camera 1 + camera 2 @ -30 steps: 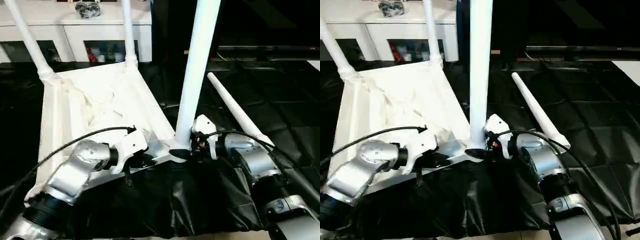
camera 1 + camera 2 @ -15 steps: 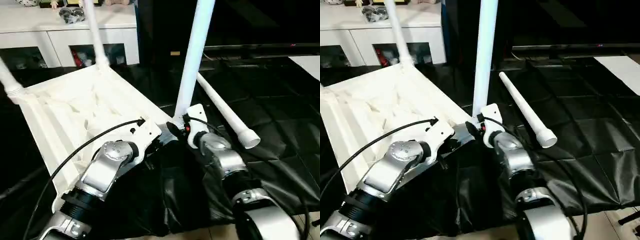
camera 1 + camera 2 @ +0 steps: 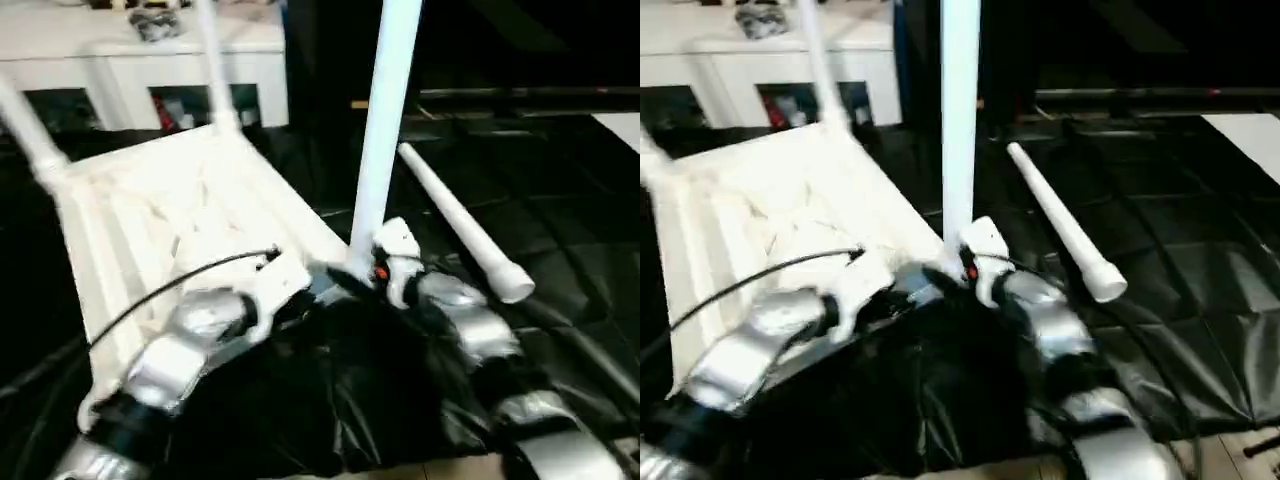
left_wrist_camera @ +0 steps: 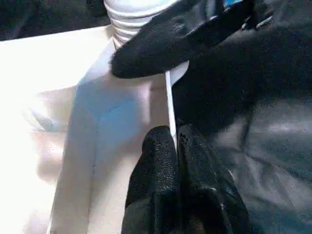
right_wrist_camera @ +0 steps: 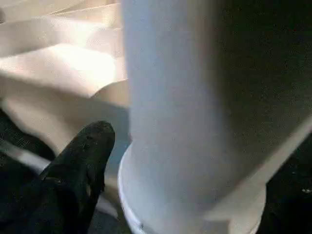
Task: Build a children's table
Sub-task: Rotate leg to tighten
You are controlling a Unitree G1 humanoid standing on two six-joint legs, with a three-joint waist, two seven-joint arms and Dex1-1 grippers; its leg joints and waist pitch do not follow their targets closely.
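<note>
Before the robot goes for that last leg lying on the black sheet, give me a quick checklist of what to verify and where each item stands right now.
1. Tabletop lies underside up on the black sheet: ok.
2. Three legs stand in corner sockets, the near leg upright: ok.
3. Near leg fully seated in its socket: cannot tell; its base is partly hidden.
4. Left pincer shut on the tabletop's thin edge, steadying it: ok.
5. Right pincer at the near leg's base, released from it: ok.
6. Loose leg lies free beside the right arm, nothing on it: ok.
</note>
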